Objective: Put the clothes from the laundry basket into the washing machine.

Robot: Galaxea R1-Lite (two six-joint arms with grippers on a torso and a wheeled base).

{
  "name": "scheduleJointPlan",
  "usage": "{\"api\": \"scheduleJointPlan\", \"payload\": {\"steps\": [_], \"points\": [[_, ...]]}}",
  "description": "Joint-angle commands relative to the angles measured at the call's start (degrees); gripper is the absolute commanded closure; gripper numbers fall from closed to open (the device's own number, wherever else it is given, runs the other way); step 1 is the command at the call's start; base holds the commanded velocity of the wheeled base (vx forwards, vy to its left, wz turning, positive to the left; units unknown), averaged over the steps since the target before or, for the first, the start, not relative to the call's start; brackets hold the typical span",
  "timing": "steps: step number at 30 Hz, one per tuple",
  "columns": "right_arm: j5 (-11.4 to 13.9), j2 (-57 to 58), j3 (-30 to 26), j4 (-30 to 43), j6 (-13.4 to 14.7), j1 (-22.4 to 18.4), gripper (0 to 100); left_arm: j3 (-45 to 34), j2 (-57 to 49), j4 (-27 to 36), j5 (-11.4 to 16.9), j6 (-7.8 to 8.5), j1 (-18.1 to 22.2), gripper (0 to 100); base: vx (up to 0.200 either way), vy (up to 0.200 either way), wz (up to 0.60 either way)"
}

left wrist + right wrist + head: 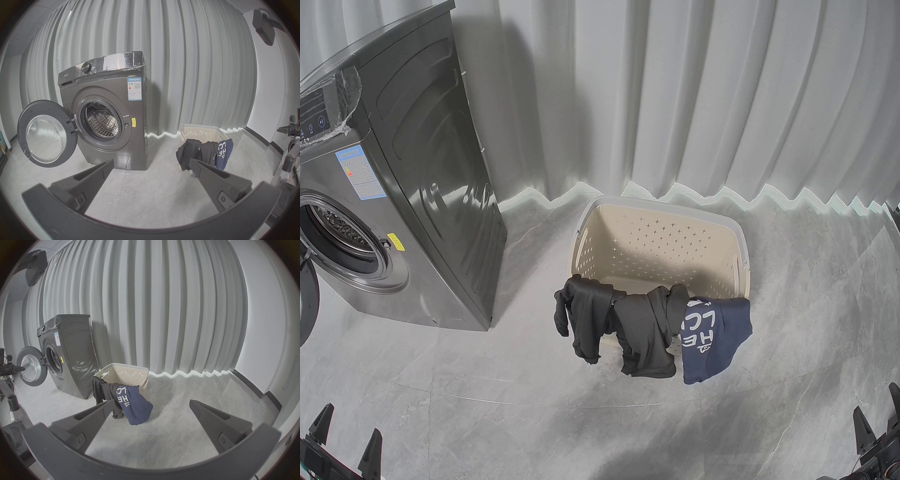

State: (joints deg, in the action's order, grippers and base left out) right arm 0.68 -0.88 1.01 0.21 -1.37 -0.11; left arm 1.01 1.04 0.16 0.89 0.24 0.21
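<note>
Since the washing machine (pixel 394 206) stands at ten o'clock in our head view with its door (pixel 47 134) swung wide, the drum mouth is free. That door juts out beside the opening, though, and we judge a carried garment could snag on it. The laundry basket (pixel 665 209) sits on the floor just off centre toward three o'clock, well apart from the machine. Its inside looks bare, because the clothes hang over its near rim. Two black garments (pixel 640 331) lie side by side with a navy shirt (pixel 715 337) at their three o'clock end, all trailing down the outer wall. Because they overlap, a pull on one piece may drag its neighbours off or tip the light basket, and a long sleeve could fall short of the drum. Nothing looks loaded yet. The left gripper (pixel 351 420) rests low at seven o'clock and the right gripper (pixel 875 400) at five o'clock. Both are well apart from the clothes, with fingers spread wide, holding nothing and pointing forward.
</note>
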Motion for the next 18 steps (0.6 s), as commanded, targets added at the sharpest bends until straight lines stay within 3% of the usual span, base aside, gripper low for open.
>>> {"api": "scheduleJointPlan", "payload": {"steps": [1,6,9,11,15,18], "points": [[0.11,0.88,-0.92,-0.03,-0.04,0.11,0,-0.92,-0.77,0.02,-0.01,-0.07,-0.03,0,0.0,0.0,0.0],[0.2,0.88,-0.31,-0.82,-0.48,0.11,0,-0.92,-0.77,0.02,-0.01,-0.16,-0.03,0,0.0,0.0,0.0],[0.28,-2.73,12.08,-6.1,-0.3,0.02,0,-0.92,-0.77,0.02,-0.01,-0.07,-0.03,0,0.0,0.0,0.0],[0.37,-10.81,16.21,-5.57,0.05,0.81,0,-0.92,-0.86,0.02,-0.1,0.02,0.06,0,0.0,0.0,0.0],[0.2,-23.64,12.96,-6.27,3.21,3.54,0,-0.92,-0.86,0.02,-0.1,-0.07,0.06,0,0.15,0.0,0.0],[0.46,-34.28,12.26,-6.45,3.83,3.54,0,-0.92,-0.86,0.02,-0.1,-0.07,-0.03,0,0.2,0.0,0.0]]}}
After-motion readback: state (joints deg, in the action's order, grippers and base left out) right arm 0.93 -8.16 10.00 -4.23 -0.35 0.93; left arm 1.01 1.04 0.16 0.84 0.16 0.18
